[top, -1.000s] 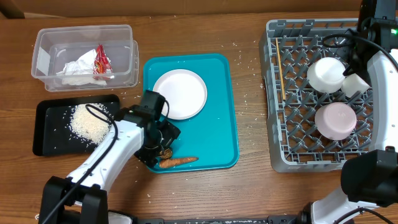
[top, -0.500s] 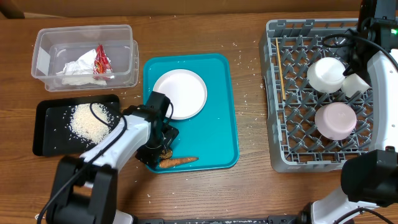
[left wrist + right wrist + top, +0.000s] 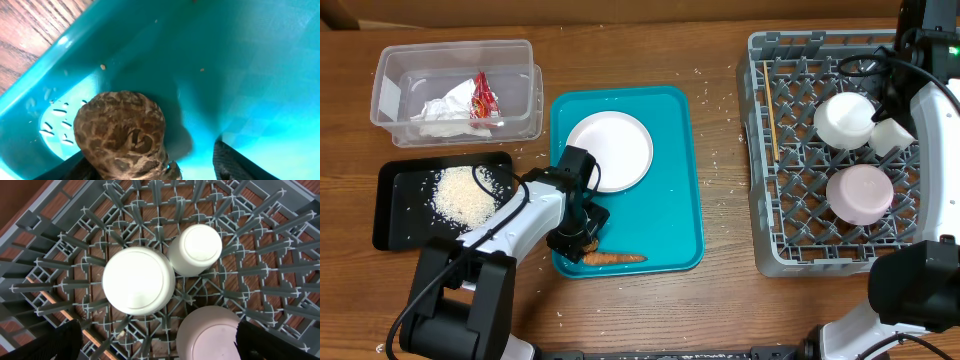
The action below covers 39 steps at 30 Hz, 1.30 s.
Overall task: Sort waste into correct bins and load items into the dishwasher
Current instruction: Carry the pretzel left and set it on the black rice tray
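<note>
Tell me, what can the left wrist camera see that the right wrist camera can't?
Only the left wrist view shows the brown patterned food piece on the teal tray, with a few rice grains nearby. Only the right wrist view shows the grey rack holding a white bowl, a pink bowl, a small white cup and chopsticks. Both show bits of the wooden table.

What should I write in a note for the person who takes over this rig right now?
Left gripper: open, low over the teal tray, brown food piece between its fingers, apparently not gripped.
Right gripper: open, empty, above the rack.
Done: napkins and wrapper in the clear tub; rice in the black tray; a bowl, a second bowl, cup and chopsticks in the rack.
Left: food piece, carrot and plate, all on the teal tray; stray grains on the table.
</note>
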Tool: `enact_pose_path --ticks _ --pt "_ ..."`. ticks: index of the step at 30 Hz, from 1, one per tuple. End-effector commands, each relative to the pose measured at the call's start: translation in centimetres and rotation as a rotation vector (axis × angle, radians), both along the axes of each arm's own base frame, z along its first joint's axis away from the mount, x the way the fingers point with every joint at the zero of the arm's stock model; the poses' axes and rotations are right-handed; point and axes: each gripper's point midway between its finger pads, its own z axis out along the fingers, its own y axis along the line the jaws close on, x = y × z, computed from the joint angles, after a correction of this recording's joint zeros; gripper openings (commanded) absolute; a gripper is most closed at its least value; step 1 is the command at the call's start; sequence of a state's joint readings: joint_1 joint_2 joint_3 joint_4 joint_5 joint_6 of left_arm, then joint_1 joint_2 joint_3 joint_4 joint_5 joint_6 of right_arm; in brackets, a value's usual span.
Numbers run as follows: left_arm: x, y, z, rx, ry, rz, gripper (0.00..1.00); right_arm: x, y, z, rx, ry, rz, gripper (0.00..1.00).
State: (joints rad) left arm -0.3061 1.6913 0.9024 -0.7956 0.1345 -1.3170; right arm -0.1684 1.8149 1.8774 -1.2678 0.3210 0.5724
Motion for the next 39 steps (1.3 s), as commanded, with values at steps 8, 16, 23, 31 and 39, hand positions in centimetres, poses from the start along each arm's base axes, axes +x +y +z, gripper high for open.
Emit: enact_pose_path --ticks 8,16,23,31,39 --pt "-1.3 3.2 -1.2 0.098 0.074 0.053 0.67 -0.1 -0.2 1.0 -0.010 -0.030 -0.009 1.00" --pt "-1.1 3.6 -1.2 0.105 0.072 0.063 0.50 -0.1 -0.2 1.0 -0.010 -0.030 -0.009 1.00" --pt "-1.2 2.9 -1.1 0.058 0.076 0.030 0.46 -0.1 -0.2 1.0 -0.010 -0.030 -0.009 1.00" --pt "-0.5 2.2 0.2 0.027 0.076 -0.019 0.42 -0.1 -0.2 1.0 -0.010 -0.030 -0.009 1.00" --pt "1.1 2.0 1.8 0.021 0.039 -0.056 0.37 -0.1 -0.2 1.0 -0.010 -0.030 -0.009 1.00"
